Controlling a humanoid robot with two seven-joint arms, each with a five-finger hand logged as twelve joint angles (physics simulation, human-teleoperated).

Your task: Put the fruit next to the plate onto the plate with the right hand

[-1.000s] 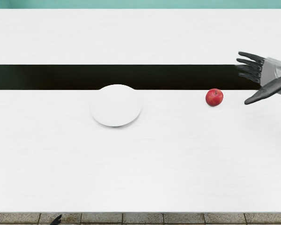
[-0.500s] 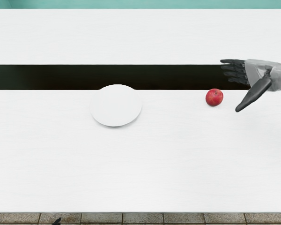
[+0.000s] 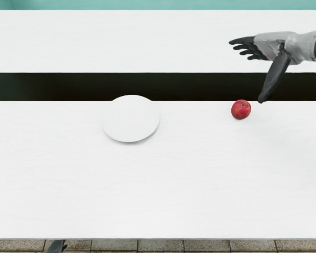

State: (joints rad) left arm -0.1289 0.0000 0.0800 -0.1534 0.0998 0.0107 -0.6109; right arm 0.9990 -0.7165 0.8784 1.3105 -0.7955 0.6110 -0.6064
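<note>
A small red apple (image 3: 241,109) rests on the white table, well to the right of the round white plate (image 3: 130,118). My right hand (image 3: 253,63) reaches in from the right edge, above and slightly right of the apple. It is open, the dark fingers (image 3: 243,42) spread toward the left and the thumb (image 3: 273,77) pointing down at the apple without touching it. Nothing lies on the plate. A dark bit of the other arm (image 3: 57,246) peeks in at the bottom edge.
A dark gap (image 3: 121,86) runs across the table just behind the plate and apple. White tabletop (image 3: 163,179) spreads in front, with a tiled floor strip (image 3: 200,245) along the bottom edge.
My right hand has moved left and up, from beside the gap at the right edge to a spot above the apple. The thumb now points down. Apple and plate have not moved.
</note>
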